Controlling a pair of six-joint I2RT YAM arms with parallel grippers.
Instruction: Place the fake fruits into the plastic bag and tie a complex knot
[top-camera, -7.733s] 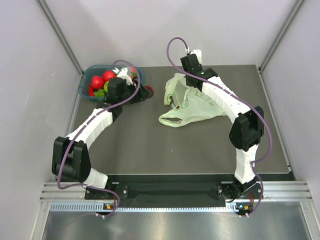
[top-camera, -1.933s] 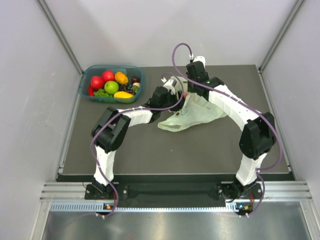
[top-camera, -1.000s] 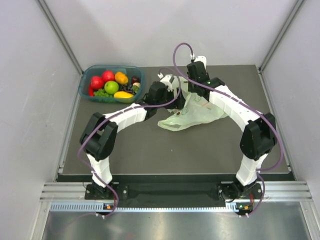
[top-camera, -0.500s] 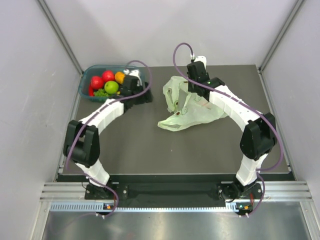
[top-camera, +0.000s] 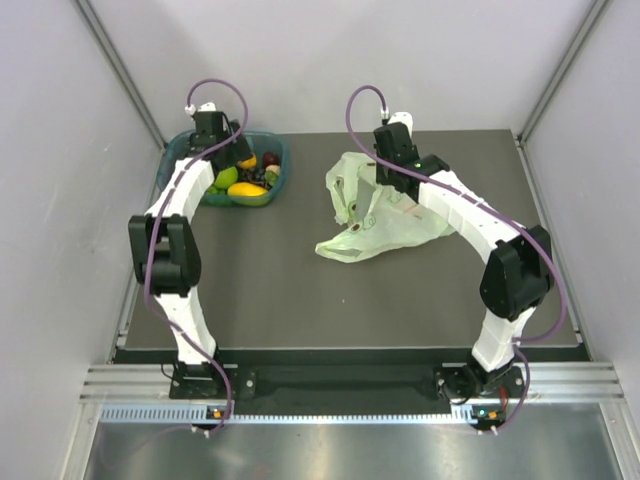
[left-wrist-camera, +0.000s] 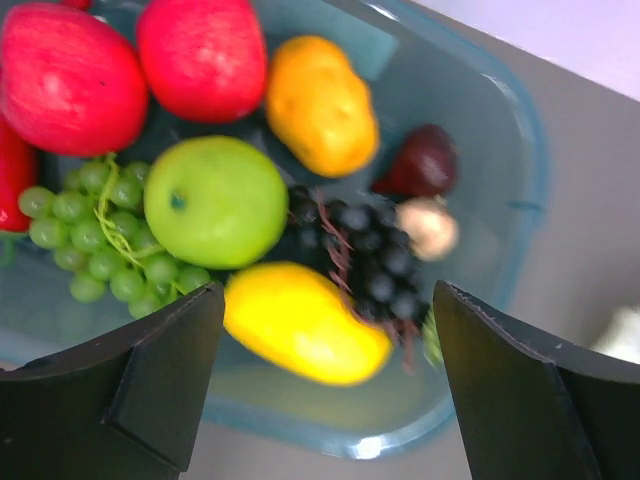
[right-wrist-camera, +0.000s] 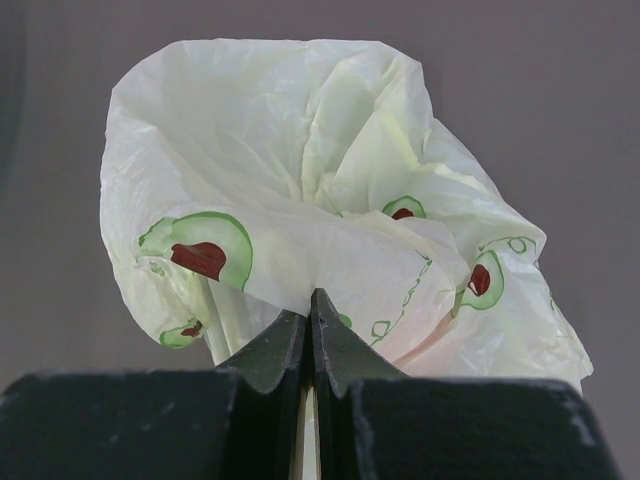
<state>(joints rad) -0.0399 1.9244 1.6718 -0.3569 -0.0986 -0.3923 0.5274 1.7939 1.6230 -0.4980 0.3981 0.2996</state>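
Top view: we find the plastic bag (top-camera: 385, 225) crumpled right of centre on the worktop (top-camera: 300, 290); the teal tub (top-camera: 262, 197) sits upper left, well apart from it. Left wrist view: the left hand (left-wrist-camera: 330, 385) is released, fingers spread above the tub; we note green apple (left-wrist-camera: 215, 200), yellow mango (left-wrist-camera: 305, 322) and dark grapes (left-wrist-camera: 375, 260) inside. Right wrist view: the right hand (right-wrist-camera: 310, 312), lower centre, is clenched on a fold of the plastic bag.
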